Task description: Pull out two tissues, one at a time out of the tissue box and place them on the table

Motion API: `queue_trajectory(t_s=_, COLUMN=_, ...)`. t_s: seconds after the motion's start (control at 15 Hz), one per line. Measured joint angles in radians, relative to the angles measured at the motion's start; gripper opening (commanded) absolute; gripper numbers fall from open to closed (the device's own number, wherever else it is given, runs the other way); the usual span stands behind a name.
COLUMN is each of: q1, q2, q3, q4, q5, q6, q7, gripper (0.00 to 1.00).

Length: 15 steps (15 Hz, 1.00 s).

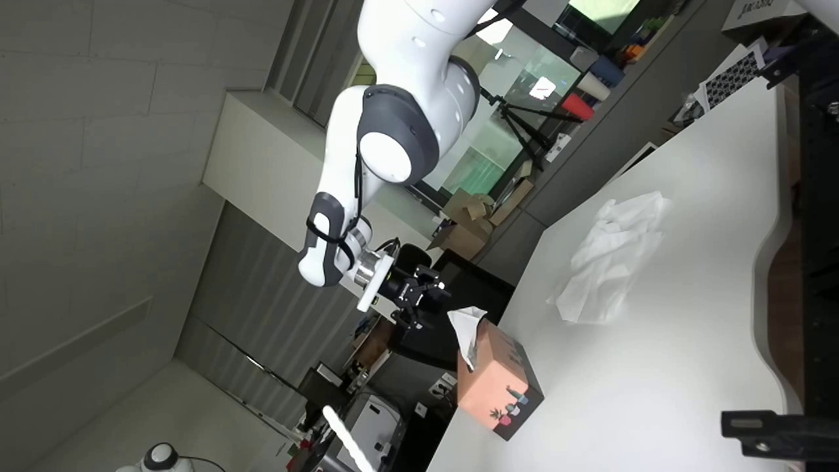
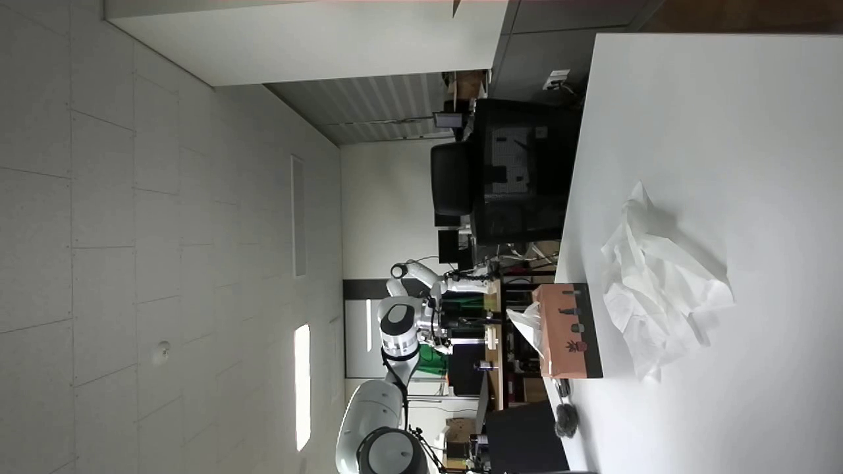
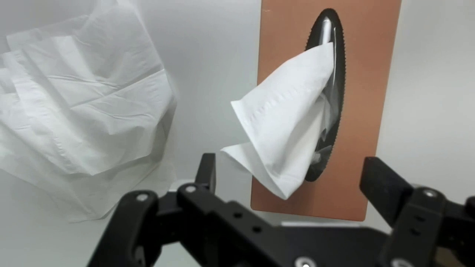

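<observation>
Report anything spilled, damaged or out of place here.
Nothing looks spilled or damaged; the crumpled tissue paper on the table fits the task. One oddity: a dark fuzzy thing near the tissue box in an exterior view, outside the task and unidentifiable.

The white arm (image 1: 388,157) bends at its elbow, the tool (image 3: 290,176) pointing down, fingers (image 3: 206,170) spread wide apart.

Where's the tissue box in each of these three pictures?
In an exterior view: box, low, just right of centre.
In an exterior view: box, right of centre, below mid-height.
Wrist view: box, right of centre, cut off at top.
Shared landmark: crumpled tissue lying on the table.
</observation>
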Motion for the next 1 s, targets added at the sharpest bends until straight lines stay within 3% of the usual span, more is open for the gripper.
queue_trajectory(t_s=0.73, q1=-0.019, q2=0.005, q3=0.020, q4=-0.001, q5=0.021, q6=-0.045, q7=-0.001, gripper=1.00)
queue_trajectory(t_s=1.0, q1=-0.018, q2=0.022, q3=0.028, q4=-0.001, q5=0.023, q6=0.017, q7=-0.001, gripper=1.00)
